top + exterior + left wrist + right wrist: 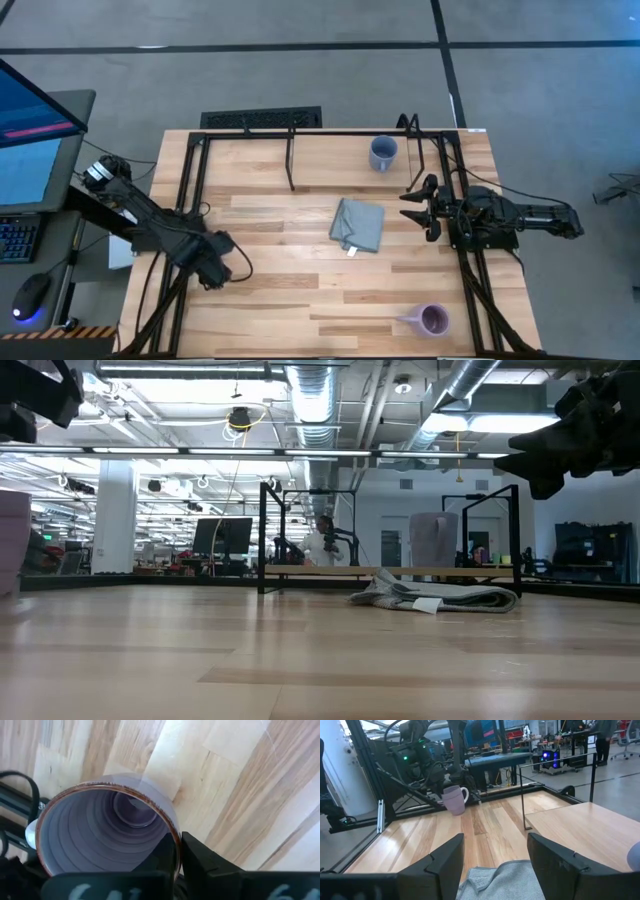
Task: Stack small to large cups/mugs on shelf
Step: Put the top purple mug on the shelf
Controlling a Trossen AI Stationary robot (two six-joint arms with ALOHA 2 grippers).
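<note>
**Mugs spread across the table, one in the left claw**

The mugs are well apart from one another. Your left gripper sits at the left side of the table, and its wrist view looks straight into a pale lavender mug with a brown rim; one dark finger lies outside the wall and the other inside, so the claw is clenched on that mug's rim. From the right wrist view you can see the same mug, handle out to one side, under the left arm.

The blue-grey mug stands upright near the far edge, on the raised wooden board of the black shelf, whose thin legs rise from the far part of the table. The deeper purple mug stands near the front right corner, handle pointing left.

Your right gripper hovers at the right side, above the table, fingers spread wide and holding nothing. It points toward the grey folded cloth, which lies in the middle of the table, just beside those fingertips.
</note>
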